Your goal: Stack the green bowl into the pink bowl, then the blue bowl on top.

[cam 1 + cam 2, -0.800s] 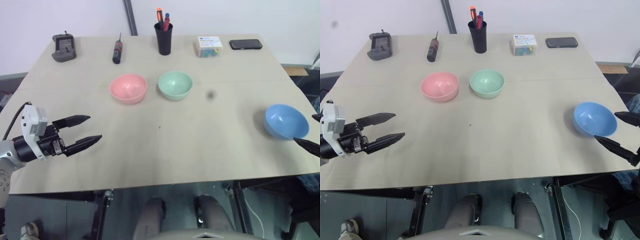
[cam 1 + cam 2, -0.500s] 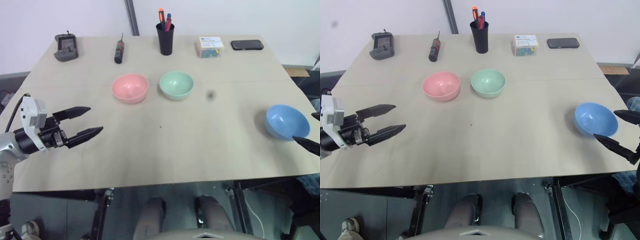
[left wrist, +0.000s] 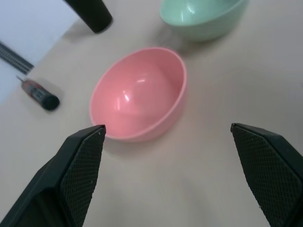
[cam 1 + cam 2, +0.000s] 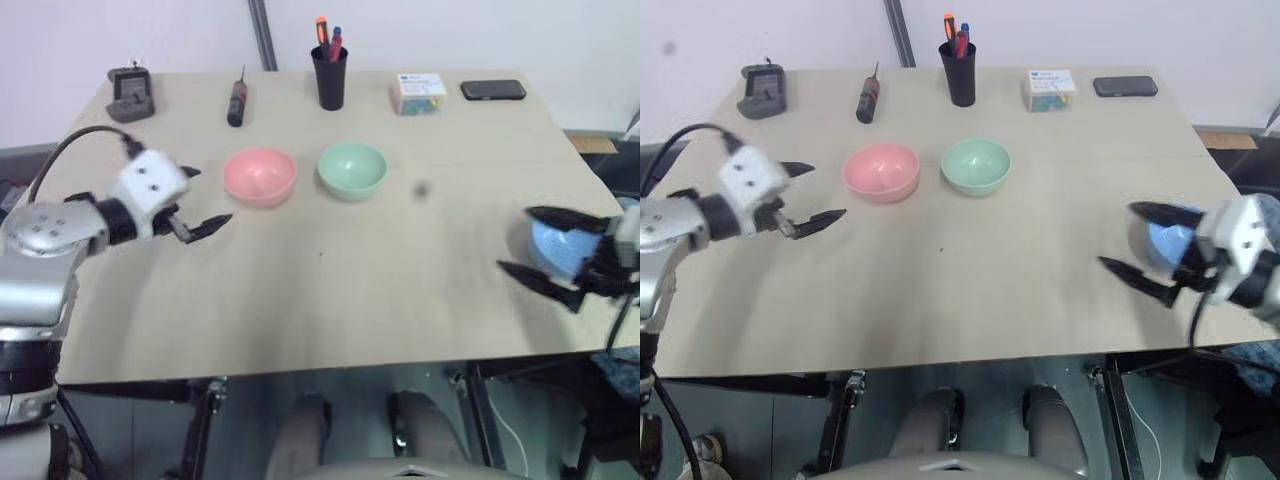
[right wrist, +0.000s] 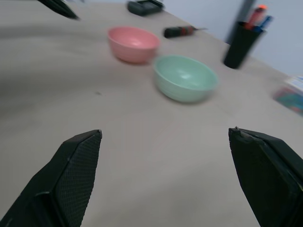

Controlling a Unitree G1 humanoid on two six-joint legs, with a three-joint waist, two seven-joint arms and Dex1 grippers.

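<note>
- My right tool (image 4: 1145, 254) hides part of the blue bowl (image 4: 1170, 243).
- The green bowl (image 3: 203, 18) is cut off in my left wrist view.
- The box (image 4: 418, 93) label is too small to read.

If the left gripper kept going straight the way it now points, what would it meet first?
Most likely the pink bowl: in the wrist view it sits between the open fingers of the left gripper, just ahead. The green bowl lies beyond. Height over the rim is unclear.

A pale wooden table (image 4: 330, 300) carries the pink bowl (image 4: 260, 177) just ahead of the left gripper's fingers (image 4: 207, 223), green bowl (image 4: 352, 169) beside it, and blue bowl (image 4: 562, 245) partly hidden behind the right gripper.
</note>
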